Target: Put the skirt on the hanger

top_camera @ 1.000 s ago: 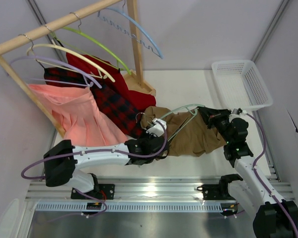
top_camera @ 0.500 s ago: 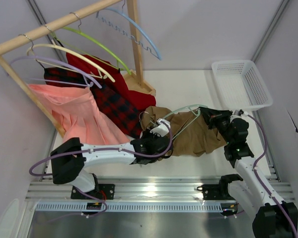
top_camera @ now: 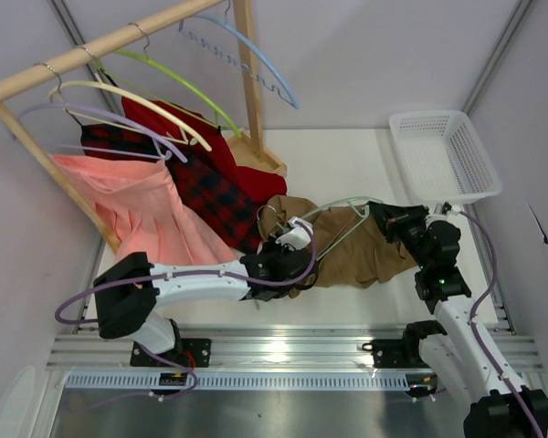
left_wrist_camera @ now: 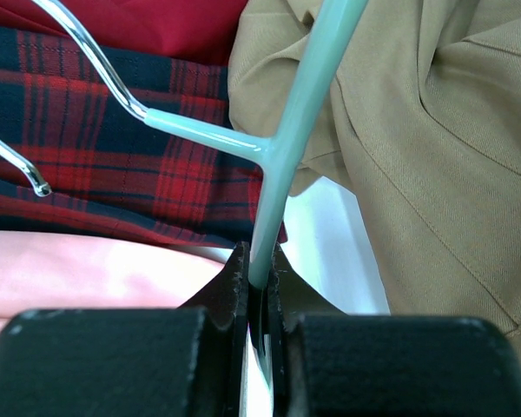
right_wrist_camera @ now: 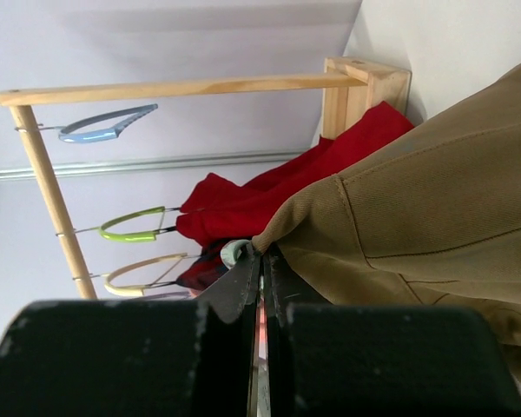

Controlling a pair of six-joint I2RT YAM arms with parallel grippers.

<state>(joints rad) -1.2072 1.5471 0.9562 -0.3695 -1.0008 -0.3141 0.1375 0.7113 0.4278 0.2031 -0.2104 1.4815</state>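
Observation:
The tan skirt (top_camera: 356,251) lies crumpled on the white table between the arms. The pale sage-green hanger (top_camera: 333,205) arches over its far edge, with its silver hook (top_camera: 268,215) at the left. My left gripper (top_camera: 297,245) is shut on the hanger's green bar (left_wrist_camera: 286,148) just below the hook's junction, beside the skirt (left_wrist_camera: 434,156). My right gripper (top_camera: 384,212) is shut on a corner of the skirt's edge (right_wrist_camera: 434,200), with the hanger's end (right_wrist_camera: 234,254) right beside the fingertips.
A wooden rack (top_camera: 91,50) stands at the back left with blue (top_camera: 256,55), lime-green (top_camera: 178,82) and other hangers. A red garment (top_camera: 192,137), a plaid skirt (top_camera: 210,192) and a pink skirt (top_camera: 137,214) lie under it. A white basket (top_camera: 447,160) sits at the back right.
My left arm has shifted a little to the right with the hanger. My right gripper has drawn the skirt's corner slightly right along the hanger's end.

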